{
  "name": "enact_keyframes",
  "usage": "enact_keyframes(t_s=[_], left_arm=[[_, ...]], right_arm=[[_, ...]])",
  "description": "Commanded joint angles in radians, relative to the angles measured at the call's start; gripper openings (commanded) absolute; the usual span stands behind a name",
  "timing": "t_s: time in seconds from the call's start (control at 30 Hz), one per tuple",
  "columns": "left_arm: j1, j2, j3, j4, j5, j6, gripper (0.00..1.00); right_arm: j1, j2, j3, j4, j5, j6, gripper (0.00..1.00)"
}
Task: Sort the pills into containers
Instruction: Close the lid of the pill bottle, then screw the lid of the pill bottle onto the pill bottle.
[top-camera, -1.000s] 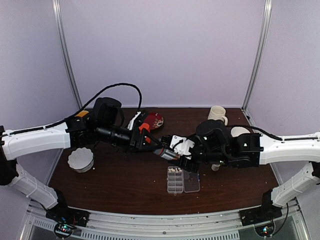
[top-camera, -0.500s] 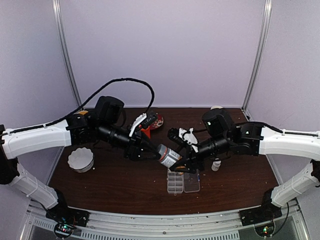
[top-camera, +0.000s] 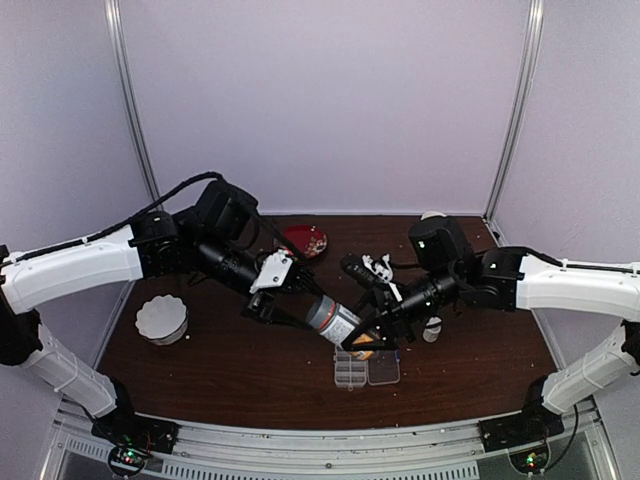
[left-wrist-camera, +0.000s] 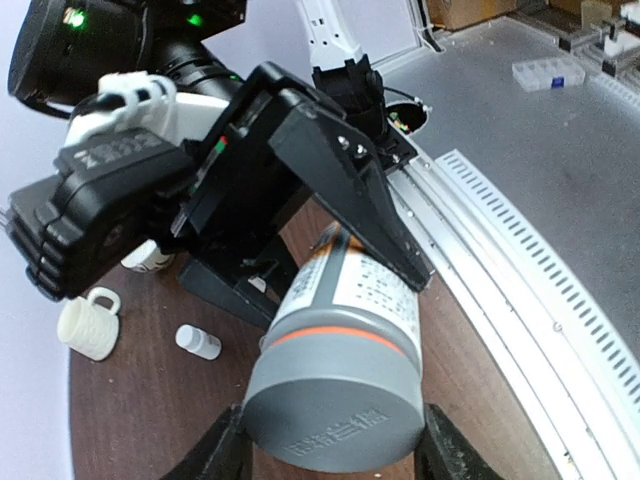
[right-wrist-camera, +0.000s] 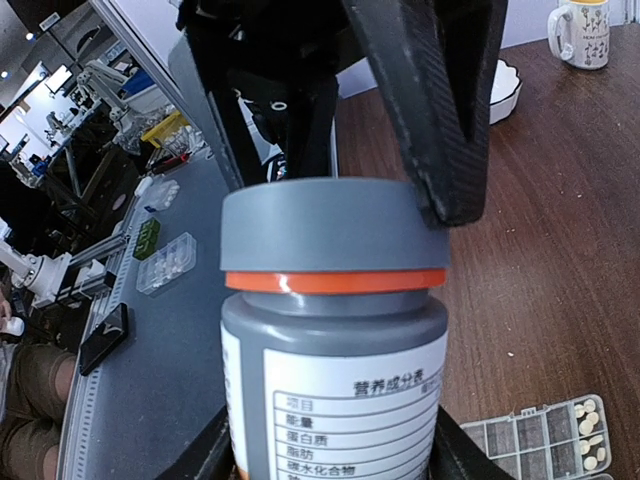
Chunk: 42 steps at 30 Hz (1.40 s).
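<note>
Above organiser box (top-camera: 350, 372) | left end effector (left-wrist-camera: 330, 440) grips cap of grey bottle (top-camera: 335, 322) | right end effector (right-wrist-camera: 325, 455) grips its body

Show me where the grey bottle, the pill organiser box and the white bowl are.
grey bottle (top-camera: 335, 322), top view, on its labelled side.
organiser box (top-camera: 350, 377), top view, near end of its compartments.
white bowl (top-camera: 162, 318), top view, its bare inside.

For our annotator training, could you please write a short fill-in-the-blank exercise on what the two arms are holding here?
1. The left fingers clamp the bottle's grey ____.
2. The band below it is ____.
3. The right fingers grip its body, which bears a printed ____.
4. The bowl is ____.
Missing: cap; orange; label; white.
</note>
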<state>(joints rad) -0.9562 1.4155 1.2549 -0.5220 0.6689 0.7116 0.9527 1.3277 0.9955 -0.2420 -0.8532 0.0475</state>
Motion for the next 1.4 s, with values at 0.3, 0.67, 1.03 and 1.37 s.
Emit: enact_keyframes(t_s=[0.3,0.67,1.03,1.37], left_arm=[[-0.052,-0.039,-0.092,0.172,-0.226,0.428,0.9],[-0.052,-0.218,-0.268,0.44,-0.333,0.109,0.98],[-0.053,-0.226,-0.108,0.247,-0.497,-0.817,0.98],[-0.052,-0.345,-0.259,0.448,-0.332,-1.223,0.98]], right_arm=[[-0.009,-0.015,0.015,0.143,-0.047,0.03,0.0],[-0.016,-0.029,0.01,0.033,-0.009,-0.063,0.0],[-0.014,-0.073,0.002,0.027,0.155,-0.152,0.0],[-0.001,-0.059,0.035,0.049,0.243,-0.183,0.0]])
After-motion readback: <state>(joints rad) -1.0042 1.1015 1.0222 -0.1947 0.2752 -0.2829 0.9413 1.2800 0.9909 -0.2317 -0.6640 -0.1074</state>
